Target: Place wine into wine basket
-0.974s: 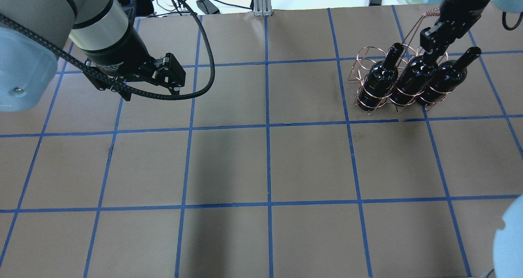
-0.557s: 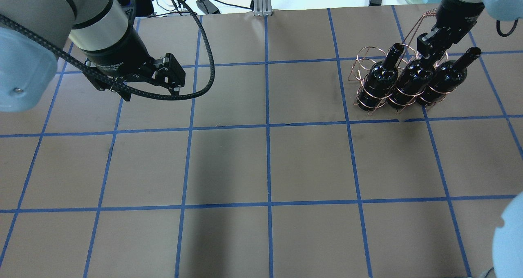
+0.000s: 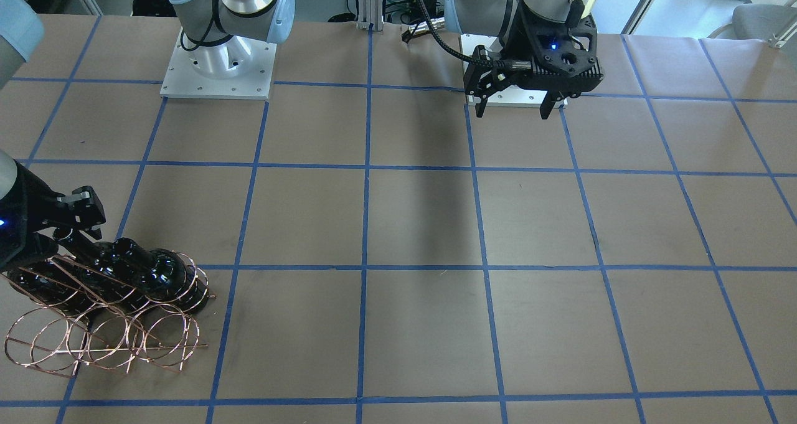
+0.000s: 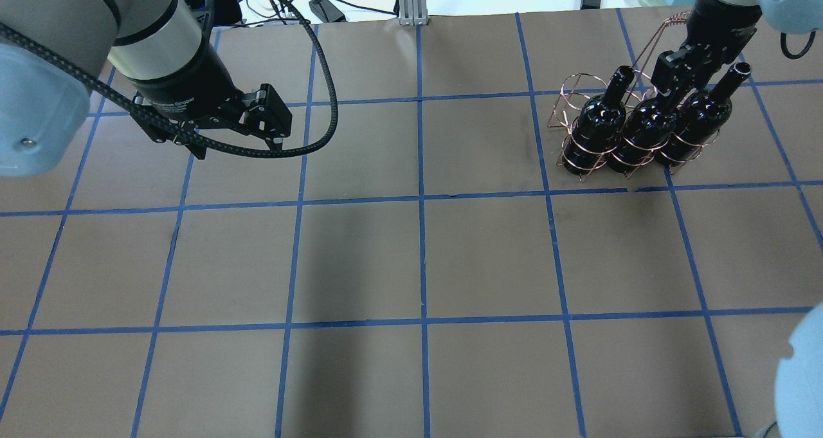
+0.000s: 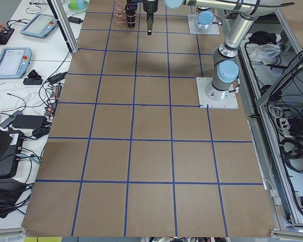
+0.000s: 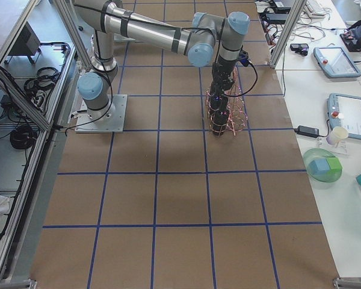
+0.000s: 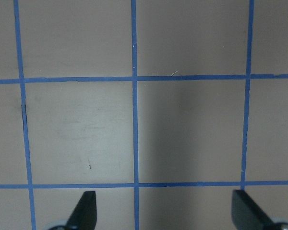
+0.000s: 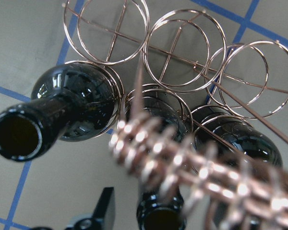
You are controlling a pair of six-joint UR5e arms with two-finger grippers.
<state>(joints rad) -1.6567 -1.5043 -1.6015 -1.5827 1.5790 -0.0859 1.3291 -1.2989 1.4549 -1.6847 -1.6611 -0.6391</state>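
Observation:
Three glossy near-black bottles stand in the front row of the copper wire basket [image 4: 564, 97] at the back right. My right gripper [image 4: 672, 81] is over the neck of the middle wine bottle [image 4: 643, 129], beside the coiled handle [image 8: 173, 163]. In the right wrist view one finger [image 8: 104, 211] stands apart from that bottle's mouth [image 8: 158, 219], so the jaws look open around the neck. The other finger is hidden by the handle. My left gripper [image 4: 273, 123] is open and empty over bare table at the back left.
The basket's far row of rings [image 8: 185, 52] holds nothing. It stands near the table's far edge, with cables and devices [image 4: 321, 4] just beyond. Brown paper with blue tape squares [image 4: 421, 258] covers the table.
My right gripper has opened wider at the middle bottle's neck. The middle and right bottles now stand more upright. The left arm has not moved.

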